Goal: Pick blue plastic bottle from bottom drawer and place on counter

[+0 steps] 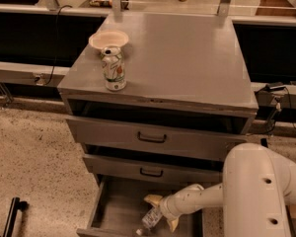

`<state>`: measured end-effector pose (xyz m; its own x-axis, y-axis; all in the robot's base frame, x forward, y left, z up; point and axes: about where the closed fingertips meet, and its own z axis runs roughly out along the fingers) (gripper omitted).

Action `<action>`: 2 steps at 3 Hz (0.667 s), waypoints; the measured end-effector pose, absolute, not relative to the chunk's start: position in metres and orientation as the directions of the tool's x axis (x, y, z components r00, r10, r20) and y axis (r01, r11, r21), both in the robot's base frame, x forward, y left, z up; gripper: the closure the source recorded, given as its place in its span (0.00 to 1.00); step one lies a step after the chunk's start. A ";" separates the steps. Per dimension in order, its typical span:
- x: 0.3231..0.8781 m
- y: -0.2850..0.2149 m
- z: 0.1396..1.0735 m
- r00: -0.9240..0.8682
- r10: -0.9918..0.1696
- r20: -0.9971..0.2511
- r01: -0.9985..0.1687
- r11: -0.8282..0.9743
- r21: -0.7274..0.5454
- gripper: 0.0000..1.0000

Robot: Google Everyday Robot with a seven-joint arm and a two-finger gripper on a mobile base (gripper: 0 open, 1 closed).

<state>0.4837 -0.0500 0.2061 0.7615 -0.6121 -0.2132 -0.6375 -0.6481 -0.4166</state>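
Metal, grey and matte, makes up the cabinet I am working at. Its counter (187, 58) is a broad flat slab with a thin front edge. Toward the slab's 9 o'clock side a printed can (113, 69) stands upright. A shallow pale bowl (108, 37) sits just beyond the can at 12 o'clock. Open surface runs from the middle out to 3 and 5 o'clock.

Under the edge sit two drawer fronts (187, 144), each with a black handle. Below them, at 6 o'clock in my view, the bottom drawer (113, 206) stands open. It is a wide tray with a flat floor and low walls. Speckled flooring (34, 172) spreads out at 9 o'clock of the cabinet.

The bottle (150, 218) lies on its side on the drawer floor near the front wall. It is clear plastic with a pale label, and its white cap points to 7 o'clock. At 9 o'clock of the bottle the tray floor is open as far as the side wall.

The arm (197, 201) is smooth, white and tubular. It leaves a bulky rounded housing at 4 o'clock in my view and reaches low toward 9 o'clock, passing under the lower front.

The gripper (162, 212) is down in the drawer at the bottle. Its two yellowish fingers (153, 200) are spread wide, one at 11 o'clock of the bottle and the other at 4 o'clock. The bottle lies between them. From here they seem to straddle it rather than clamp it, and I cannot be sure the pads touch.
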 end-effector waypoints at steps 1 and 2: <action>0.487 -0.052 0.176 0.738 -0.635 -0.228 -0.666 -0.633 -0.394 0.00; 0.491 -0.050 0.157 0.727 -0.644 -0.238 -0.680 -0.628 -0.378 0.00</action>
<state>0.4906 -0.0499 0.1572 0.7271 -0.6439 -0.2381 -0.6801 -0.6283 -0.3777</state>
